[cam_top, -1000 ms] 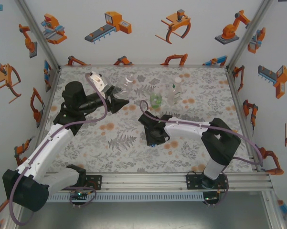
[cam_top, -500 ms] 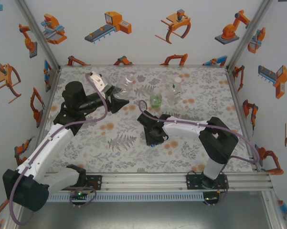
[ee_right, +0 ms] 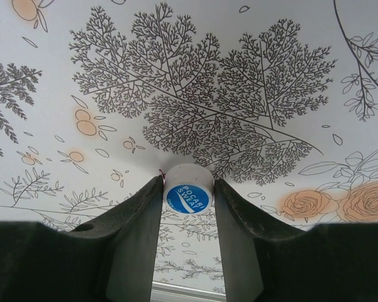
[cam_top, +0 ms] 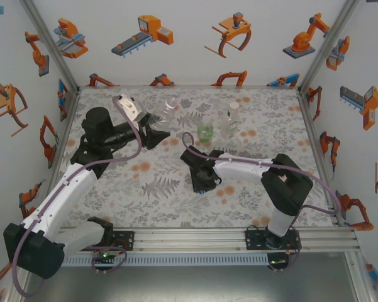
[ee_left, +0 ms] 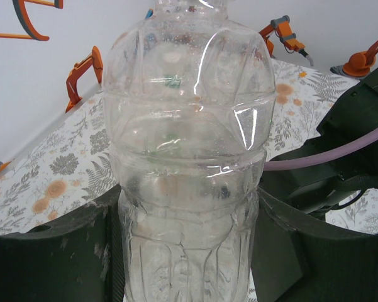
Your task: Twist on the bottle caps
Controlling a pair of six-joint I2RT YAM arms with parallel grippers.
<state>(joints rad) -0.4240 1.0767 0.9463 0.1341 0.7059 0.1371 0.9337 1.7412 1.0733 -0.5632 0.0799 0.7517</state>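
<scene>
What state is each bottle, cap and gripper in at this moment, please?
Held clear bottle: clamped in a gripper, leaning; neck cut off by the frame.
Left gripper: shut on the held clear bottle.
Blue cap: flat on the table, label up, between part-open fingers.
Right gripper: down at the table, part open around the blue cap.
Green bottle: upright, free.
Other clear bottle: upright beside it, free.

One bottle point(ee_left: 189, 126) sits in the left claw point(ee_left: 189, 251), two bottles point(cam_top: 205, 131) stand rightward, behind the cap point(ee_right: 187, 196) in the right claw point(ee_right: 187, 187).
</scene>
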